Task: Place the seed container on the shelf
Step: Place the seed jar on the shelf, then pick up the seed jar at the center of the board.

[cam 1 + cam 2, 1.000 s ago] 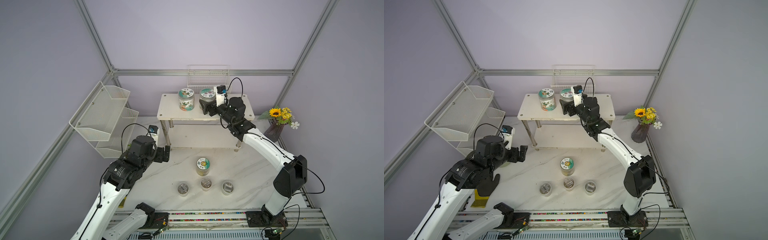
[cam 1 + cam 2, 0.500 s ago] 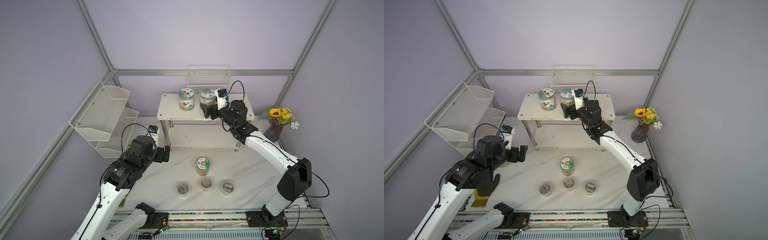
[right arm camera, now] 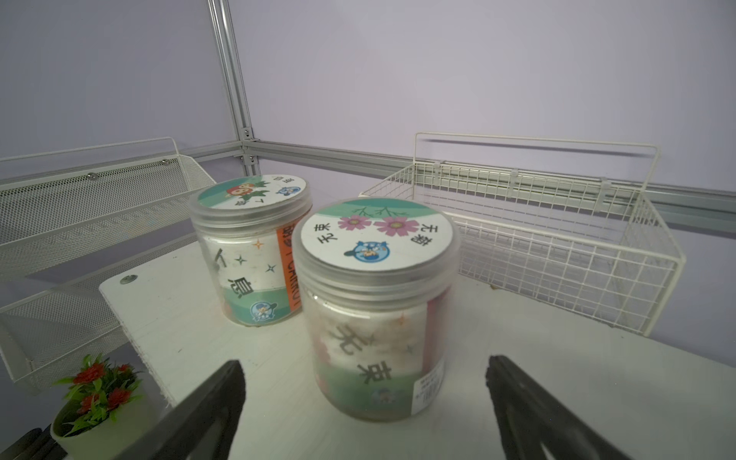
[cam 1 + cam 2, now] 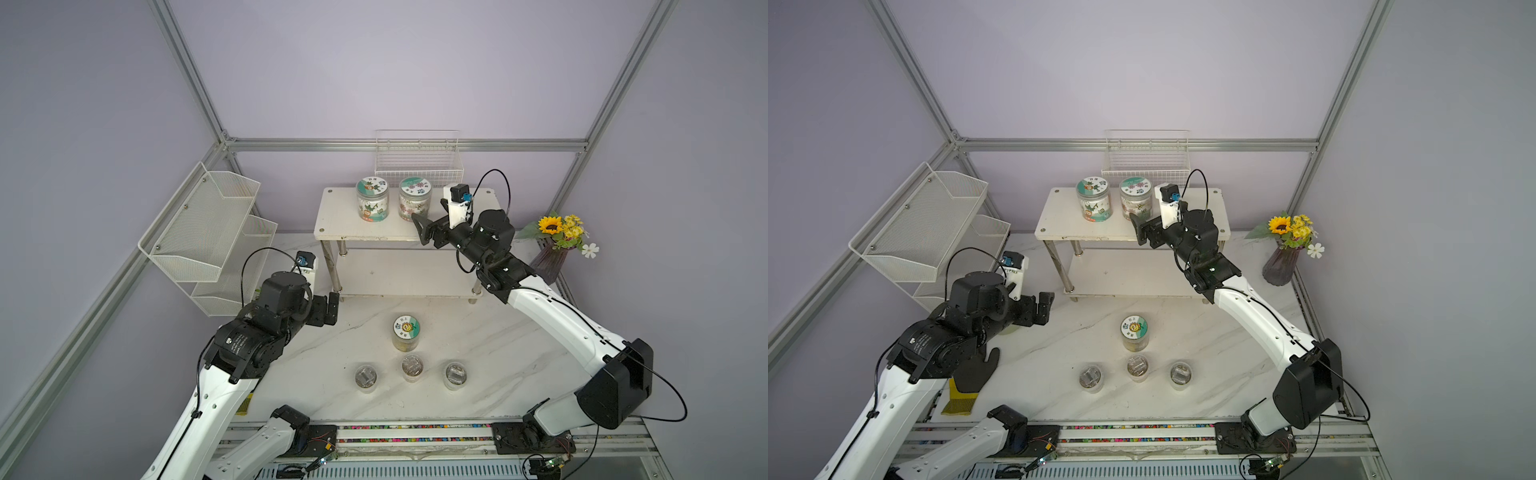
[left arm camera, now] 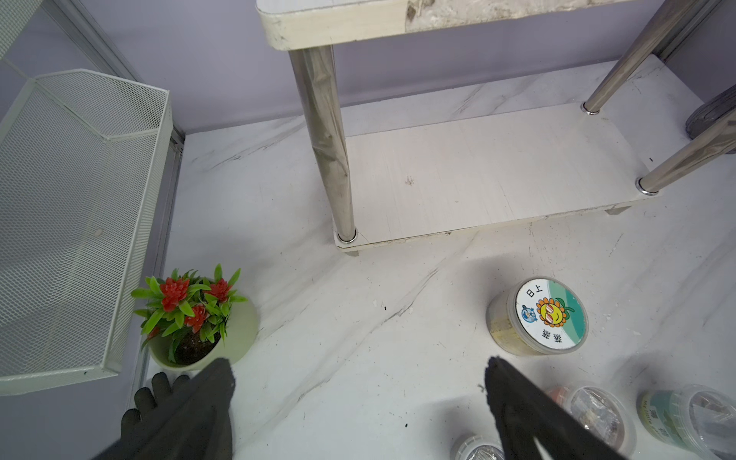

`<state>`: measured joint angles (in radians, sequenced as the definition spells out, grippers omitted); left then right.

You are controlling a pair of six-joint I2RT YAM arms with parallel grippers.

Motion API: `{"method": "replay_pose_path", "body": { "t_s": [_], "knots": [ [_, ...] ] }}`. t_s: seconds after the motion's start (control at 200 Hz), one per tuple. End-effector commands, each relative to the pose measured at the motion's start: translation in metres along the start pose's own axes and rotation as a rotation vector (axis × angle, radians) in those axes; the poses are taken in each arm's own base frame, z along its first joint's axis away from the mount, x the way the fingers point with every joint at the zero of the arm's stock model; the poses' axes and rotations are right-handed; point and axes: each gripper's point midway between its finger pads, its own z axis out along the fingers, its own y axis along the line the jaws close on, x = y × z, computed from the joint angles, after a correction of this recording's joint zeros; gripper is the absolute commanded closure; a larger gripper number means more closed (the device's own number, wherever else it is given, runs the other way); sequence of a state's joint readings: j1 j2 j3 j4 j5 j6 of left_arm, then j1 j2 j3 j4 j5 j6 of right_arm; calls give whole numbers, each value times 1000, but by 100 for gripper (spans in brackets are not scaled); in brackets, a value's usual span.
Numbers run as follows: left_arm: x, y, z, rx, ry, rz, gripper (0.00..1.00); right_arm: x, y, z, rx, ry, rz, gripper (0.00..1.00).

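On the white shelf at frame centre the seed container stands free; right gripper gapes empty beside it, seemingly to clear it; left gripper wide, idle

Shelf top board: pink-flower jar plus second jar at its 9 o'clock take the back middle; bare board at 3 o'clock of them. Wire basket walls off 12 o'clock. Lower tier bare, entry between chrome legs. Right gripper, jaws apart, sits at pink-flower jar's 5 o'clock, over the front edge.
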<state>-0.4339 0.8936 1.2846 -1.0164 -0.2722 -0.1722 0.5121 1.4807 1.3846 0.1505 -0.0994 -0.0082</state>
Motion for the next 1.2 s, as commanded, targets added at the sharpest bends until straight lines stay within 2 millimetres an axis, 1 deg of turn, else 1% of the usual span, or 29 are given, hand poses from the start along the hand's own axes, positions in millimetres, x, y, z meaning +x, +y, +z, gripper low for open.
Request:
{"method": "replay_pose_path", "body": {
  "t_s": [0.0, 0.055, 0.11, 0.2, 0.34, 0.375, 0.385, 0.41, 0.58, 0.595, 0.705, 0.85, 0.94, 1.065, 1.195],
  "knots": [
    [-12, 3, -14, 5, -50, -17, 0, -6, 0, -19, 9, -3, 16, 3],
    [-11, 3, -15, 8, -47, -17, 0, -3, 2, -27, 3, 4, 26, 3],
    [-10, 3, -15, 10, -43, -19, 0, 2, 9, -33, -12, 11, 29, 3],
    [-7, 3, -15, 13, -35, -17, 0, 15, 21, -43, -33, 33, 32, 3],
    [0, 1, -15, 23, -13, -18, 0, 30, 39, -59, -60, 63, 24, 3],
    [1, 1, -14, 24, -9, -18, 0, 40, 45, -61, -73, 80, 25, 3],
    [2, 1, -14, 24, -8, -19, 0, 34, 46, -67, -75, 65, 25, 3],
    [3, 1, -14, 24, -4, -18, 0, 33, 50, -72, -84, 59, 24, 3],
    [10, 2, -17, 25, 9, -24, 0, 48, 73, -101, -133, 80, 6, 3],
    [11, 2, -17, 26, 10, -26, 0, 54, 75, -103, -136, 93, 3, 2],
    [16, 1, -18, 39, 19, -27, 0, 65, 86, -122, -166, 112, -4, 3],
    [25, -2, -16, 53, 45, -29, 0, 86, 92, -140, -177, 167, -5, 3],
    [31, -5, -14, 69, 64, -27, 0, 96, 94, -149, -176, 189, 5, 3],
    [39, -11, -9, 94, 96, -22, 0, 109, 89, -156, -143, 243, 42, 3],
    [52, -16, -3, 116, 139, -48, 1, 122, 90, -166, -134, 275, 74, 3]
  ]
}}
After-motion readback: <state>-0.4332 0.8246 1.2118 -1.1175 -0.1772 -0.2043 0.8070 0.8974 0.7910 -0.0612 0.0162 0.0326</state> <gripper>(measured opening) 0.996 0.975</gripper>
